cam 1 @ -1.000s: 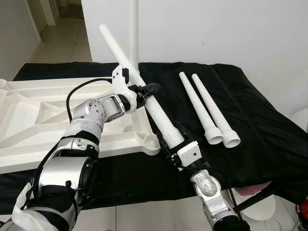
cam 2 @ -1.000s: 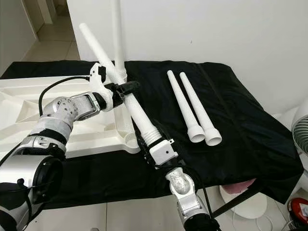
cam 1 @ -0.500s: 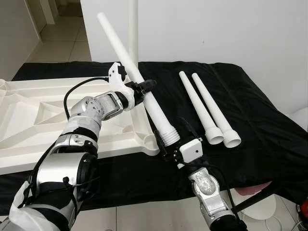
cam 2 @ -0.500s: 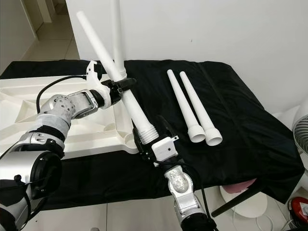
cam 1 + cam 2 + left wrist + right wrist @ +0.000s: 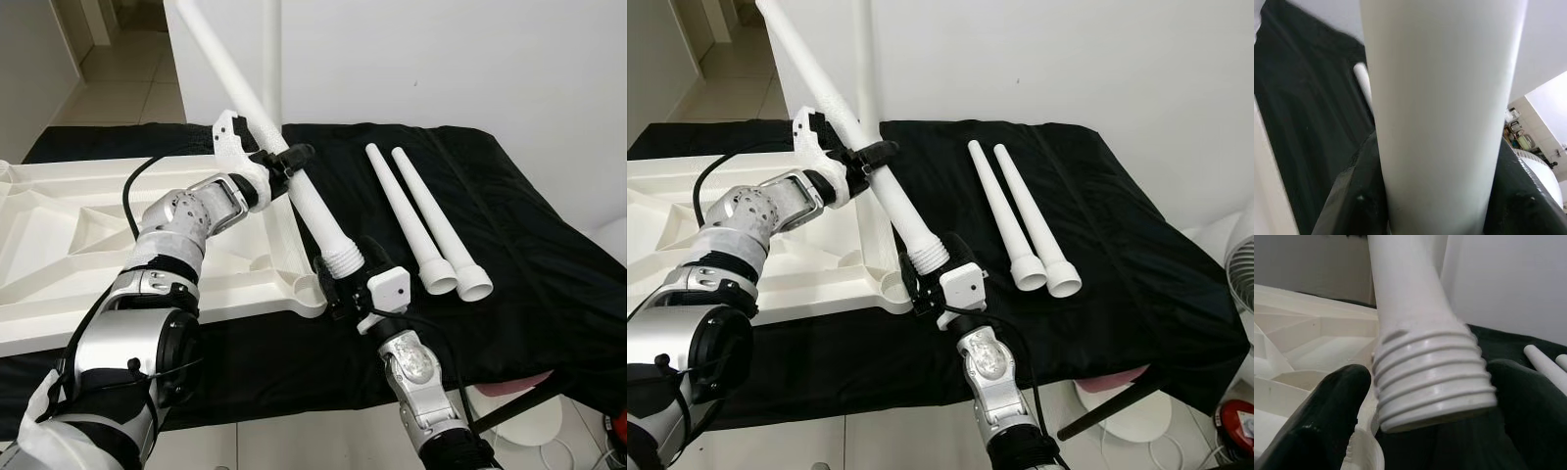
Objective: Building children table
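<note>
Over the last second we had swung the leg [image 5: 294, 181] steeper, its thin end rising past the top of the head views and its threaded end moving above the black-draped counter [image 5: 529, 264] toward the corner of the upturned tabletop [image 5: 59, 245]. Our left gripper [image 5: 279, 168] was clamped on the leg's middle; our right gripper [image 5: 345, 277] sat at the threaded end, its jaws apart on either side of the threads, guiding rather than squeezing. We judged the leg not yet lined up for screwing into the corner socket [image 5: 310, 291]. Two spare legs [image 5: 421, 220] lay side by side on the counter, and one leg [image 5: 865, 73] already stood upright.
</note>
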`<state>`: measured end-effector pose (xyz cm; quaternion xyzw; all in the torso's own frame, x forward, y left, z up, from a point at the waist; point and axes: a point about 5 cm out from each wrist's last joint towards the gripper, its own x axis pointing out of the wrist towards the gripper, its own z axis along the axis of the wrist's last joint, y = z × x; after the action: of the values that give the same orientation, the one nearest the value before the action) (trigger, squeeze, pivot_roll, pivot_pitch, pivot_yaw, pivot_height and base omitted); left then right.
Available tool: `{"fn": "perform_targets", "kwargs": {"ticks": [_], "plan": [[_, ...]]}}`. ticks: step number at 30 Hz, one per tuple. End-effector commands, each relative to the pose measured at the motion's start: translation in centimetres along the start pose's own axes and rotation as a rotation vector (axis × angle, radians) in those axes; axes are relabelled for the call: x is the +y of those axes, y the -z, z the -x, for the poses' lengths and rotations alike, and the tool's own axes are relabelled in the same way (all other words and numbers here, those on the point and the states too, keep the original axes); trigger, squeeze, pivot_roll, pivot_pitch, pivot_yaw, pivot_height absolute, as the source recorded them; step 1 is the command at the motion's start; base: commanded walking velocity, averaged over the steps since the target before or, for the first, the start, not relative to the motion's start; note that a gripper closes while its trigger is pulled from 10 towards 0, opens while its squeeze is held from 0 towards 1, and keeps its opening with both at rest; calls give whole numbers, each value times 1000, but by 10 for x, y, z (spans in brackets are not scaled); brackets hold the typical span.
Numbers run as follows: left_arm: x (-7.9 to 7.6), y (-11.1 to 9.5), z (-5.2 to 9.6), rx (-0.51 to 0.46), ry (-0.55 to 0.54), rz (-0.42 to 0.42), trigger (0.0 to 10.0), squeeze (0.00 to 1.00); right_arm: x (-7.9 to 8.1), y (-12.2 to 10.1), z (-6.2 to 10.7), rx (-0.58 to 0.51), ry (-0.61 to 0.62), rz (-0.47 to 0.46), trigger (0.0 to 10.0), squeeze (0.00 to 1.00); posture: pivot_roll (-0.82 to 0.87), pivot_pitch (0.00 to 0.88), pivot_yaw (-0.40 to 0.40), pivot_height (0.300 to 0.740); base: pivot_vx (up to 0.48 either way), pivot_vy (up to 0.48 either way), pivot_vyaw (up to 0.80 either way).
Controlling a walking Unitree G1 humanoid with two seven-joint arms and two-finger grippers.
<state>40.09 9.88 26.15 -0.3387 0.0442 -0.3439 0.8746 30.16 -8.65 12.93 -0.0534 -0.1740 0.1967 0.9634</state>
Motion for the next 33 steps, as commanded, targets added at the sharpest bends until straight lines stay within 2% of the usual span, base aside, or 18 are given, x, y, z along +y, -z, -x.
{"fn": "perform_targets", "kwargs": {"ticks": [1, 5, 8, 10, 15, 19, 27, 33], "plan": [[-6, -2, -2, -20, 22, -43, 10000, 0, 1, -2, -8, 37, -5, 16, 10000, 0, 34, 21, -27, 740, 0, 0, 0], [-10, 0, -3, -37, 28, -83, 10000, 0, 1, -8, -17, 43, -15, 25, 10000, 0, 38, 19, -32, 740, 0, 0, 0], [-12, 2, -3, -61, 32, -116, 10000, 0, 0, -11, -22, 48, -29, -8, 10000, 0, 42, 19, -37, 740, 0, 0, 0], [-15, 1, -2, -102, 25, -168, 10000, 0, -2, -15, -25, 63, -32, -30, 10000, 0, 42, 21, -36, 740, 0, 0, 0], [-17, 1, -2, -139, 12, -227, 10000, 0, -4, -21, -28, 62, -28, -10, 10000, 0, 40, 23, -39, 740, 0, 0, 0], [-27, 0, -1, -204, 18, -305, 10000, 0, -6, -24, -32, 101, -25, -24, 10000, 0, 41, 22, -41, 740, 0, 0, 0], [-42, 14, -4, -218, 28, -370, 10000, 0, -11, -26, -43, 183, 24, -9, 10000, 0, 39, 10, -41, 740, 0, 0, 0], [-53, 24, -5, -218, 39, -431, 10000, 0, -17, -30, -48, 181, 34, 38, 10000, 0, 43, 3, -44, 740, 0, 0, 0]]}}
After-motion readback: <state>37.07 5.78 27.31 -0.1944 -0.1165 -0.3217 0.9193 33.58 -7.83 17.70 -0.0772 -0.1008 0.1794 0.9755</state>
